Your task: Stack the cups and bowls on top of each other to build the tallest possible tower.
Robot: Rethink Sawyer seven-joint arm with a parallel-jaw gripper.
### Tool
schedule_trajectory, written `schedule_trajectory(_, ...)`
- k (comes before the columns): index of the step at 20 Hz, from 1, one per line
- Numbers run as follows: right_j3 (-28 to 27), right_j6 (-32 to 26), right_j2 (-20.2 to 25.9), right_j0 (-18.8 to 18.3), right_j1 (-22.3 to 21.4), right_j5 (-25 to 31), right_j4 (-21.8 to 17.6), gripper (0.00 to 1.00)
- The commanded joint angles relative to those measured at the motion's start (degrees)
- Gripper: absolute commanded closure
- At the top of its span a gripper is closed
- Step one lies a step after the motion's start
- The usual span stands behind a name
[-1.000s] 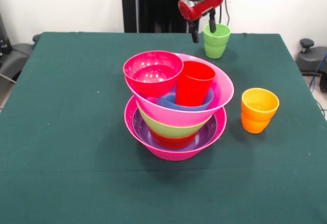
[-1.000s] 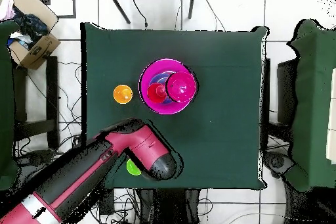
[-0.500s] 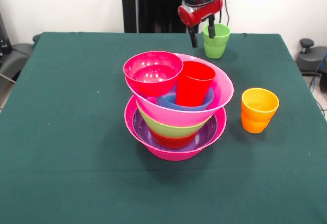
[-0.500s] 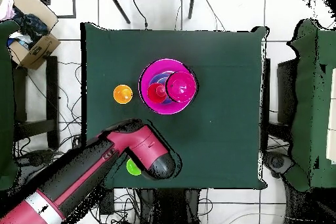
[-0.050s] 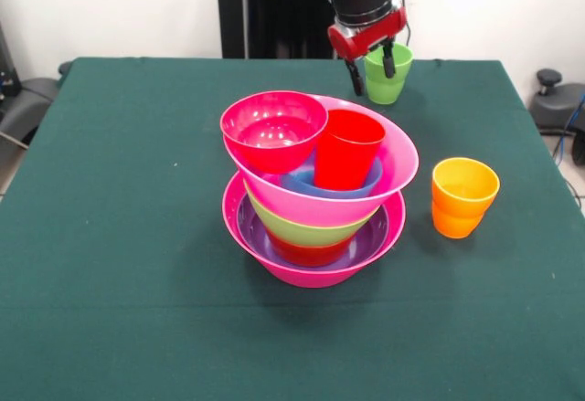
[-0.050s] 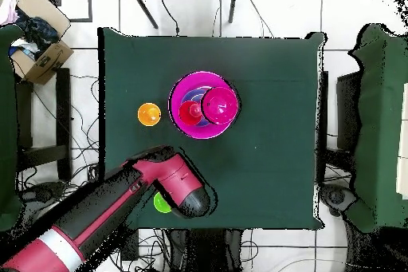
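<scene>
Front view: the gripper [image 5: 371, 61] hangs open at the lime green cup [image 5: 388, 74] near the table's far edge, one finger in front of the cup. Close squarely on the wall, lift straight, then clear the tilted tower [image 5: 315, 191].

Red-and-black arm [image 6: 103, 213], red wrist collar, dark fingers [image 5: 353, 77].
</scene>
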Motion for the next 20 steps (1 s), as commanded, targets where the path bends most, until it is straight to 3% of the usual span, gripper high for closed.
schedule_trajectory(1,1.7,-18.4,12.1,-0.6,0.4,4.8,3.3,0.0)
schedule_trajectory(10,0.9,-16.6,9.8,-1.6,-1.3,4.1,-0.1,0.0)
schedule_trajectory(20,-2.1,-13.5,8.6,-2.0,-2.5,5.8,-0.1,0.0)
